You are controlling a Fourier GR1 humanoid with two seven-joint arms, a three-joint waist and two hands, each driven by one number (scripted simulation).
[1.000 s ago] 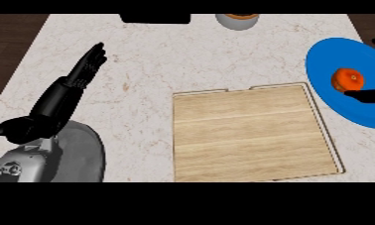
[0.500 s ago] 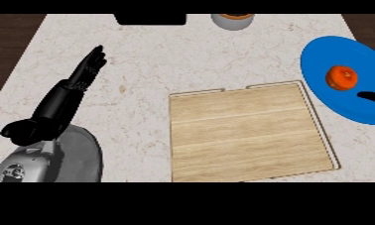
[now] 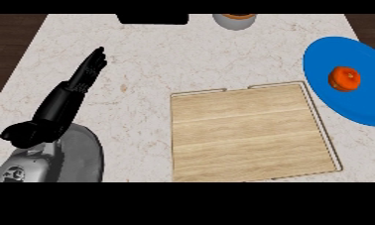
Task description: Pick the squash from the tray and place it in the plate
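Squash on the plate, tray bare: the placing looks done.

The orange squash (image 3: pixel 344 78) sits on the blue plate (image 3: pixel 328 60) at the right edge of the frame, roughly at the middle of the part that shows, with no hand on it. The wooden tray (image 3: pixel 249 132), lower centre, carries nothing, so by my judgement little or nothing is left to do. The plate runs off the right edge, just beside the tray's upper right corner. The left hand (image 3: pixel 77 84) rests at the left of the frame with straight fingers, holding nothing, well apart from tray and plate; the right hand is out of sight. The worktop (image 3: pixel 168 55) offers open room between hand and tray; a black object (image 3: pixel 152 19) and a small bowl (image 3: pixel 234 20) sit along the top edge.
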